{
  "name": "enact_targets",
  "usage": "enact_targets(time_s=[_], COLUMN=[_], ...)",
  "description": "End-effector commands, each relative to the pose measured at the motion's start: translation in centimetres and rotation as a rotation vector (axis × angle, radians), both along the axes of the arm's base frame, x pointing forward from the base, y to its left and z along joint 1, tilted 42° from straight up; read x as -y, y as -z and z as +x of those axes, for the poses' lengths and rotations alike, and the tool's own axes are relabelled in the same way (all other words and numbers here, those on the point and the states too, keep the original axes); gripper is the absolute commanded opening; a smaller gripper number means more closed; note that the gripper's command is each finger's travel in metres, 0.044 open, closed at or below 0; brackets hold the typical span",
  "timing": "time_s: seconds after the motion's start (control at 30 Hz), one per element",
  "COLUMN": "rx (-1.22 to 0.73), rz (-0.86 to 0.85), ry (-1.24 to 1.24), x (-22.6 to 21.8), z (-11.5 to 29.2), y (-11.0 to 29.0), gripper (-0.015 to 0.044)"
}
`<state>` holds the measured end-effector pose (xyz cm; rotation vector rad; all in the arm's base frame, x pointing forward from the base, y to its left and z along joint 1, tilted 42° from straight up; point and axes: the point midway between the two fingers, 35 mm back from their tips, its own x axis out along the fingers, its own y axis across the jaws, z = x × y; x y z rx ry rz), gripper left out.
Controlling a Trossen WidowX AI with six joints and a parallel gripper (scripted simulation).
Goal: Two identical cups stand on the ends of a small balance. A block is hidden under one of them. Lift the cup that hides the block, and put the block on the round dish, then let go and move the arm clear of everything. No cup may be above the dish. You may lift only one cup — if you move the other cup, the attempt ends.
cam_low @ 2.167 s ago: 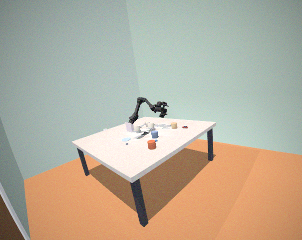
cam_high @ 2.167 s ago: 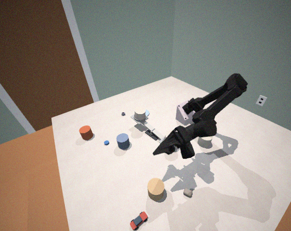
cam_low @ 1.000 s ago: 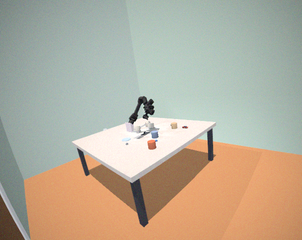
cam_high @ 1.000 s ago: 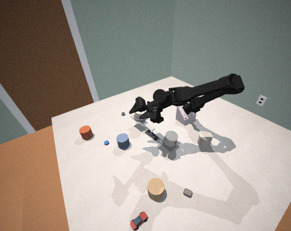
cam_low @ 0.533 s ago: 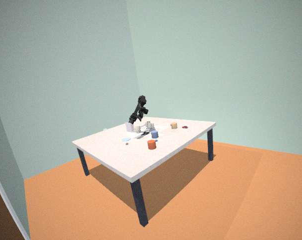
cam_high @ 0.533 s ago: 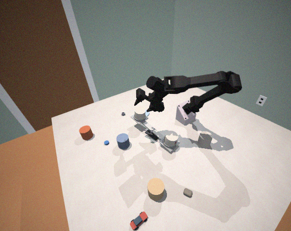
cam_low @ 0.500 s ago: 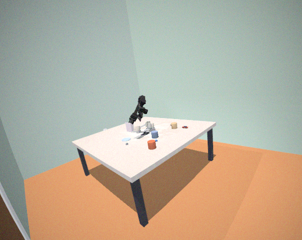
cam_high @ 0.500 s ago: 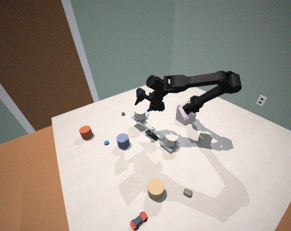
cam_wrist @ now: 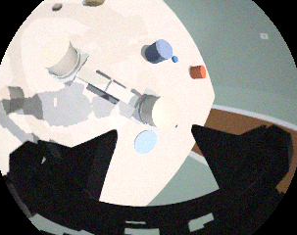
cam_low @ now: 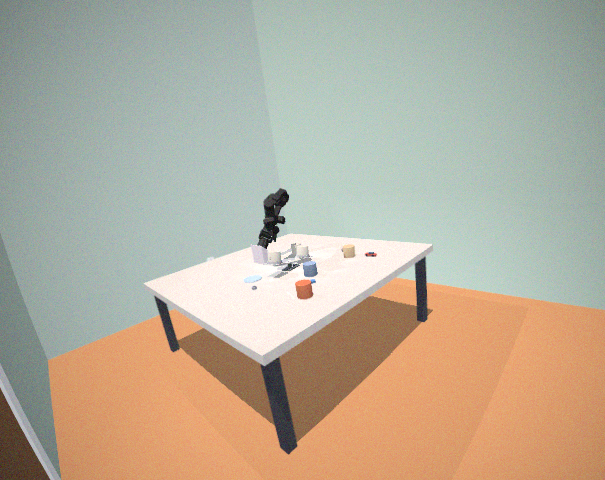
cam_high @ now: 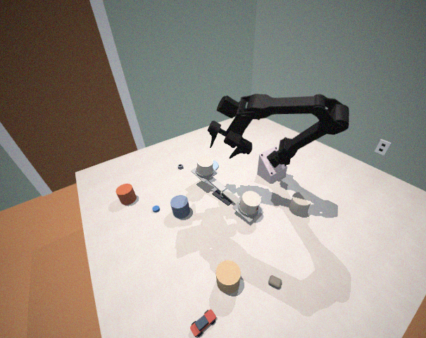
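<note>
A small balance (cam_high: pixel 221 192) (cam_wrist: pixel 105 86) carries two identical off-white cups. The far cup (cam_high: pixel 205 167) (cam_wrist: pixel 147 108) stands beside a light blue round dish (cam_high: pixel 215 165) (cam_low: pixel 252 279) (cam_wrist: pixel 146 141). The near cup (cam_high: pixel 250 203) (cam_wrist: pixel 66 62) stands on the other end. No block shows under either cup. My gripper (cam_high: pixel 222 151) (cam_wrist: pixel 155 131) is open and empty. It hangs above the table, just over and slightly right of the far cup and the dish.
A third off-white cup (cam_high: pixel 299 206) stands off the balance near the arm base (cam_high: pixel 271 169). An orange cylinder (cam_high: pixel 125 193), a blue cylinder (cam_high: pixel 179 205), a blue disc (cam_high: pixel 155 208), a tan cylinder (cam_high: pixel 227 276), a grey block (cam_high: pixel 274 281), a toy car (cam_high: pixel 203 322) and a nut (cam_high: pixel 179 166) lie around.
</note>
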<state>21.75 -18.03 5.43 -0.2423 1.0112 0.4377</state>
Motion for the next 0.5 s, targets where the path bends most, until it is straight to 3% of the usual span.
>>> enact_targets(time_s=[0.0, 0.47], rx=[0.001, 0.052], rz=[0.084, 0.439], ry=[0.046, 0.279], x=[-0.2, -1.2], z=[-1.1, -5.1], y=[-0.1, -1.9], gripper=[0.0440, 0.0440])
